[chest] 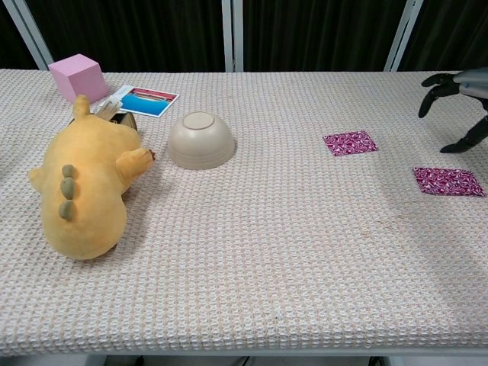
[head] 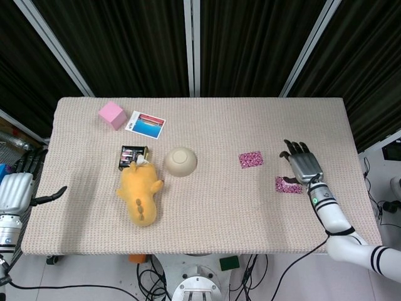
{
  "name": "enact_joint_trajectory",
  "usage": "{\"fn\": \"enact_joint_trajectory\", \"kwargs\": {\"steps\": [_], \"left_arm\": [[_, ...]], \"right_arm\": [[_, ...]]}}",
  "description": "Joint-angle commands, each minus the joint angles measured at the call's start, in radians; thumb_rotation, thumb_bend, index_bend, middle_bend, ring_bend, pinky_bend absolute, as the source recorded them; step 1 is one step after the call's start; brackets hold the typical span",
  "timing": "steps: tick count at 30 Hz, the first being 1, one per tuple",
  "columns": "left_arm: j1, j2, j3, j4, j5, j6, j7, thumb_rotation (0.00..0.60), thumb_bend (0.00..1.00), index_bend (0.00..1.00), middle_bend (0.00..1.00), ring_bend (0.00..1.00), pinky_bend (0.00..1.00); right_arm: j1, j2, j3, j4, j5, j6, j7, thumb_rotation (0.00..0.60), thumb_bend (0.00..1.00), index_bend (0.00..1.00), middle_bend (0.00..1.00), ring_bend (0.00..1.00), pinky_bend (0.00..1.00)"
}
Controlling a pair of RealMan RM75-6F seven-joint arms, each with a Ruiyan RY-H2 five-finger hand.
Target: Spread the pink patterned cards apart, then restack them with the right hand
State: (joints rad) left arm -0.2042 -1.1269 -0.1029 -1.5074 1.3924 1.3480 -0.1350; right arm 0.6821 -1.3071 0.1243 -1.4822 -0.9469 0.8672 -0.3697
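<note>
- Hovering with fingers spread and empty, the right robot hand [head: 302,165] hangs above the near pink patterned card [chest: 447,181].
- Both cards lie apart; restacking calls for carrying the far pink patterned card [chest: 350,142] onto the near one.

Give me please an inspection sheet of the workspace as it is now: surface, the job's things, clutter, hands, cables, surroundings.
Surface: table under a beige woven cloth, flat.
Job's things: two pink patterned cards lying apart, far card, near card; not restacked.
Clutter: yellow plush toy, upturned bowl, pink cube, picture card, small black box beside the toy.
Hands: right hand raised above the near card, fingers apart, holding nothing; left hand off the table's left edge, holding nothing.
Cables: some on the floor below the table.
Surroundings: black curtains behind.
</note>
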Motion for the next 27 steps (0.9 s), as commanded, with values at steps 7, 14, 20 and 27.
{"fn": "enact_joint_trajectory", "kwargs": {"steps": [7, 14, 20, 27], "left_arm": [[0.001, 0.003, -0.001, 0.008, -0.001, 0.001, -0.009, 0.275, 0.13, 0.03, 0.04, 0.00, 0.14], [0.005, 0.004, -0.001, 0.017, -0.013, -0.005, -0.014, 0.275, 0.13, 0.03, 0.04, 0.00, 0.14], [0.002, 0.005, -0.004, 0.016, -0.012, -0.006, -0.017, 0.273, 0.13, 0.03, 0.04, 0.00, 0.14], [0.000, 0.006, -0.004, 0.016, -0.012, -0.011, -0.016, 0.278, 0.13, 0.03, 0.04, 0.00, 0.14]], "right_arm": [[0.166, -0.209, 0.048, 0.239, 0.130, -0.111, -0.132, 0.600, 0.48, 0.29, 0.00, 0.00, 0.00], [0.226, -0.303, 0.044, 0.358, 0.177, -0.163, -0.166, 0.600, 0.48, 0.28, 0.00, 0.00, 0.00], [0.241, -0.312, 0.038, 0.371, 0.183, -0.180, -0.162, 0.600, 0.48, 0.28, 0.00, 0.00, 0.00], [0.250, -0.305, 0.026, 0.362, 0.199, -0.193, -0.165, 0.600, 0.48, 0.27, 0.00, 0.00, 0.00]]}}
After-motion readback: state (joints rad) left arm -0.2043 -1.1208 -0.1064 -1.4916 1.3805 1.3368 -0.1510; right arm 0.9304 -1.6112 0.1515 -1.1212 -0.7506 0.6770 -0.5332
